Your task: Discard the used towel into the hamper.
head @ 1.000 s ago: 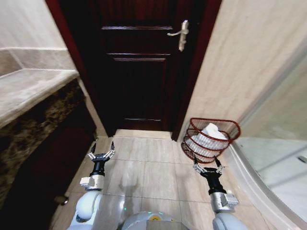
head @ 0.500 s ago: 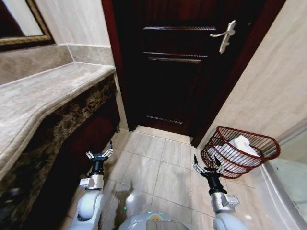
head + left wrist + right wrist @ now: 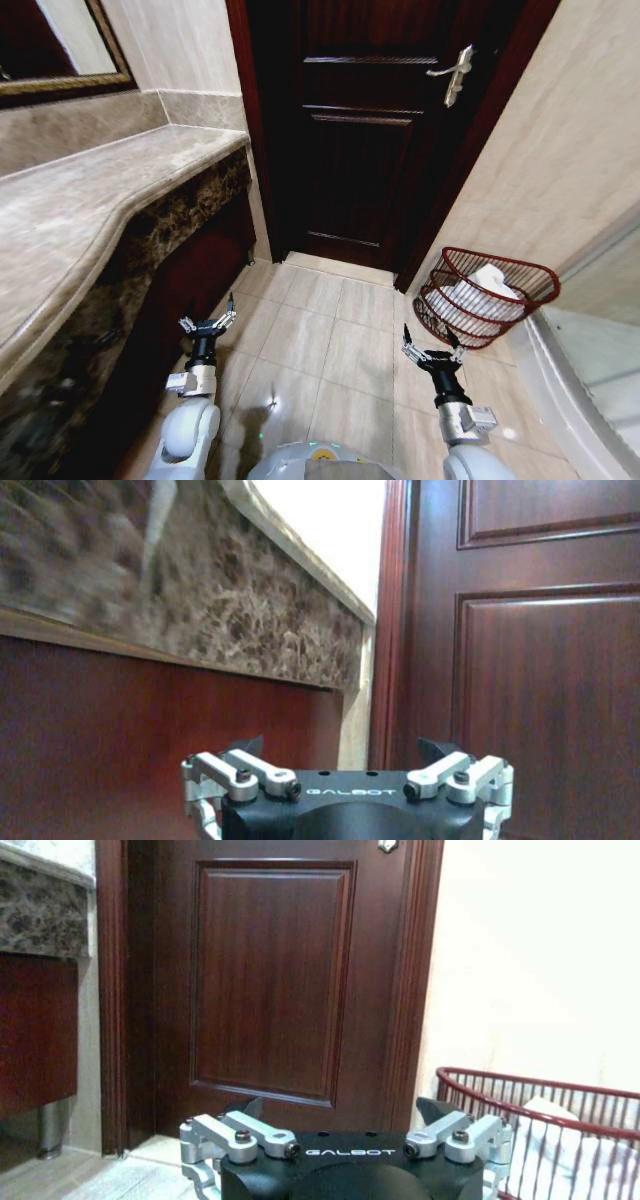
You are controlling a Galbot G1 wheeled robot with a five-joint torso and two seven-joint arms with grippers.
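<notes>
Looking down, we see the round reddish-brown wire hamper [image 3: 486, 297] holding a crumpled white towel [image 3: 487, 284]; our left gripper [image 3: 208, 322] and right gripper [image 3: 431, 349] hover with fingers apart.

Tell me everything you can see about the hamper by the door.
The hamper is a dark reddish-brown basket of open wire, ribbed in horizontal rings and narrowing toward its base. It stands upright on the tiled floor against the beige wall, right of the door. A white towel lies bunched inside. Neither hand touches it.
</notes>
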